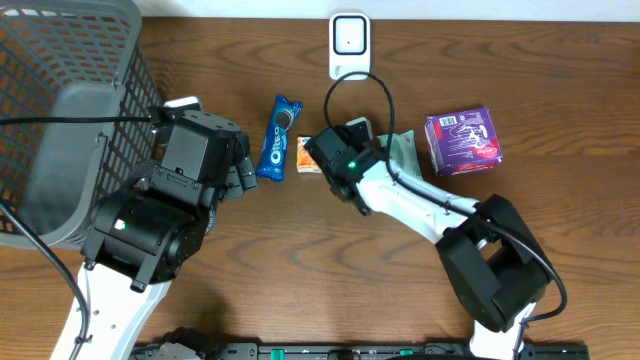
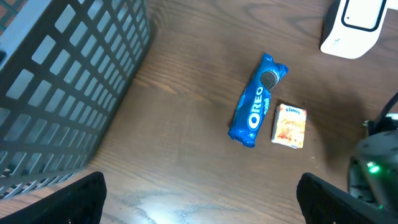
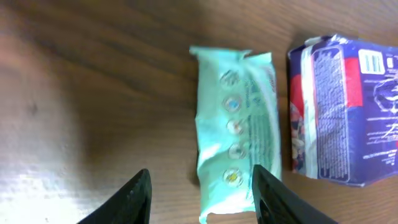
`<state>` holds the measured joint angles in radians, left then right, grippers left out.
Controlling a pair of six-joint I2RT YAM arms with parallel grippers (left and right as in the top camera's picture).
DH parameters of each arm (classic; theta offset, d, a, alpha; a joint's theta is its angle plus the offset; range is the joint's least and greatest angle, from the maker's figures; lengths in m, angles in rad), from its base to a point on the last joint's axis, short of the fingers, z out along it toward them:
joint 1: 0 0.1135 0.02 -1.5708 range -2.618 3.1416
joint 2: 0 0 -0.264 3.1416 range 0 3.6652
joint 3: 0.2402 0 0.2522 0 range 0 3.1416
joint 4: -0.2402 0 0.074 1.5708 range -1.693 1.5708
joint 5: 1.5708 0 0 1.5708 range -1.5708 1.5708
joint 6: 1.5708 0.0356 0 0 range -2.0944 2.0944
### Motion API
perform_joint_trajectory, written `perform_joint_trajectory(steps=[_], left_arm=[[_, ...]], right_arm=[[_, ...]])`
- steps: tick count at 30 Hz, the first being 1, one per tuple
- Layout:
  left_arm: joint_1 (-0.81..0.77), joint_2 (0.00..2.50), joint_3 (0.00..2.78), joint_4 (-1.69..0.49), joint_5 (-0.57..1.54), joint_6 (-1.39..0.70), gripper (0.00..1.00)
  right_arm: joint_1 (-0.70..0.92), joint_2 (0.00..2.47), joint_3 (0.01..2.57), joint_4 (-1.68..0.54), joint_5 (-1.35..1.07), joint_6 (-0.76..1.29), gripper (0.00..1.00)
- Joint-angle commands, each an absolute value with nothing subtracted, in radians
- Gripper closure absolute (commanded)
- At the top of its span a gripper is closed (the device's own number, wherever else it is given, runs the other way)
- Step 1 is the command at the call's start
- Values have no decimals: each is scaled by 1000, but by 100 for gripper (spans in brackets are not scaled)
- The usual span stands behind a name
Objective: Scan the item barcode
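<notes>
The grey basket [image 1: 60, 120] fills the far left corner of the table [image 1: 300, 270], likely as the drop-off for scanned goods. The left pincer [image 2: 200, 198] hangs spread wide and empty near the Oreo pack [image 2: 256, 99], seemingly waiting. Toward the far right edge sits the purple package [image 1: 462, 140]. Just beside it, the mint-green pack [image 3: 235, 130] lies flat between the right pincer's [image 3: 200, 177] parted, empty jaws, probably lined up for a pick. The white scanner [image 1: 349, 42] stands mid far edge.
</notes>
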<state>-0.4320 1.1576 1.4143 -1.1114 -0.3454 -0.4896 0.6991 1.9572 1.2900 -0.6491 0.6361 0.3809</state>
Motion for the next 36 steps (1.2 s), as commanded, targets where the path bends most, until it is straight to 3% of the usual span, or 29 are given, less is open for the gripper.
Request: perform_joint_trajectory(steps=[1,4,6,10,11,28,36], left_arm=[[-426,1156,1420,-1114,-356,-479,2],[-426,1156,1420,-1114,-356,-479,2],[-426,1156,1420,-1114,-356,-479,2],[-426,1156,1420,-1114,-356,-479,2],[-426,1156,1420,-1114,-356,-479,2],[-426,1156,1420,-1114,-356,-479,2],[-426,1156,1420,-1114,-356,-479,2]], right_arm=[[633,1937,1391,-703,526,422,52],[566,1931,1434,-734,376,421,50],[508,1931,1444,-746,244,408,53],[408,1937,1443,-781,88,403,95],[391,1938,1443,-788,78,403,99],[361,1947,1232,-607,120,403,99],[379,1901,1263,-660,54,403,99]])
